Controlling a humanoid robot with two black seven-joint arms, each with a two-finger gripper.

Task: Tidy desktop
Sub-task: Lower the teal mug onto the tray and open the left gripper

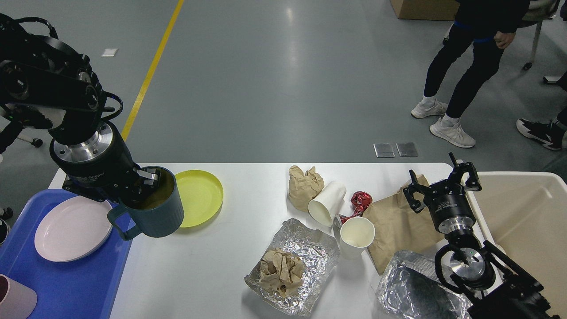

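Head view: large white rectangular desktop point(248, 186) fills the near half of the scene. At its left end, the left gripper point(144, 184) pinches the rim of a dark teal handled mug point(153, 208), held between a blue plastic tray point(66, 279) and a yellow round plate point(199, 195). At the right end, the right gripper point(442, 181) hangs with jaws spread wide and empty above a flat brown paper bag point(394, 226).
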